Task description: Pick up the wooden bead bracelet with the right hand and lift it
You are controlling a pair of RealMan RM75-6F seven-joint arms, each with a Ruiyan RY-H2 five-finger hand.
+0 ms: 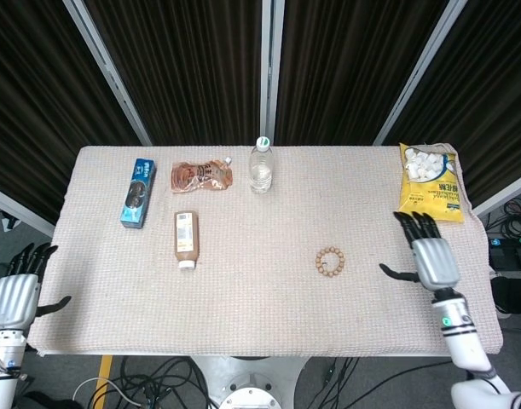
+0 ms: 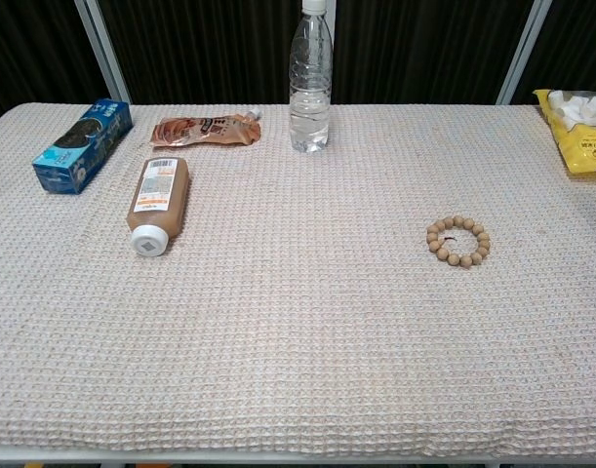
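Observation:
The wooden bead bracelet point(image 1: 331, 262) point(image 2: 457, 241) lies flat on the cloth, right of the table's middle, with nothing touching it. My right hand point(image 1: 428, 256) is open with its fingers spread, near the table's right edge, well to the right of the bracelet. It does not show in the chest view. My left hand point(image 1: 19, 288) hangs open off the table's left side, holding nothing.
A water bottle point(image 1: 260, 165) stands at the back centre. A brown pouch point(image 1: 201, 176), a blue box point(image 1: 138, 192) and a lying brown bottle point(image 1: 185, 239) fill the left half. A yellow snack bag point(image 1: 431, 182) lies at the back right corner.

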